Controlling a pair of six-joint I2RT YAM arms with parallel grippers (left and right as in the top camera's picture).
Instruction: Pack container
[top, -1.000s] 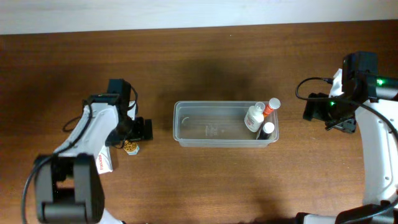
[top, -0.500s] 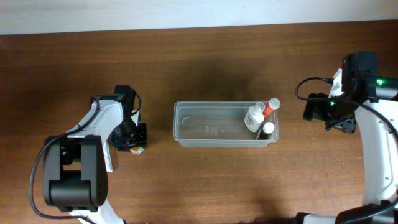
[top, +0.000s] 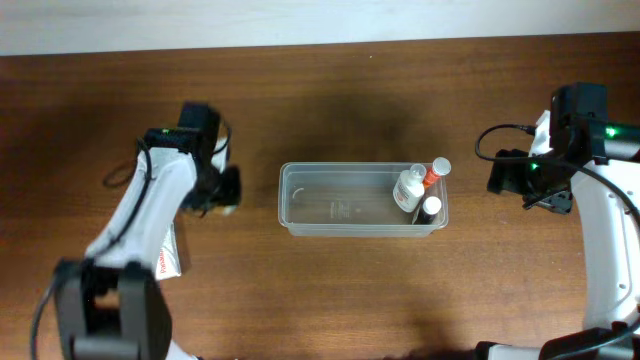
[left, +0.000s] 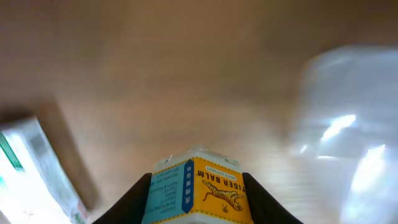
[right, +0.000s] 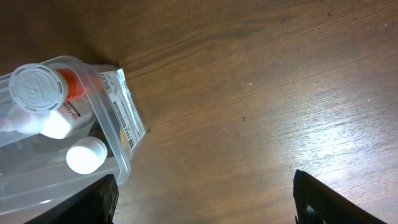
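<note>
container holds three bottles; left claw grips tiger balm jar; right claw spread.

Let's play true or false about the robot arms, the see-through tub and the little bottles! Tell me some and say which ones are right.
1. The left gripper holds a Tiger Balm box. True.
2. The container is empty. False: three small bottles sit at its right end.
3. The right gripper grips a bottle. False: it is open, holds nothing and is off to the side of the container.
4. The Tiger Balm box is not in the container yet. True.
</note>
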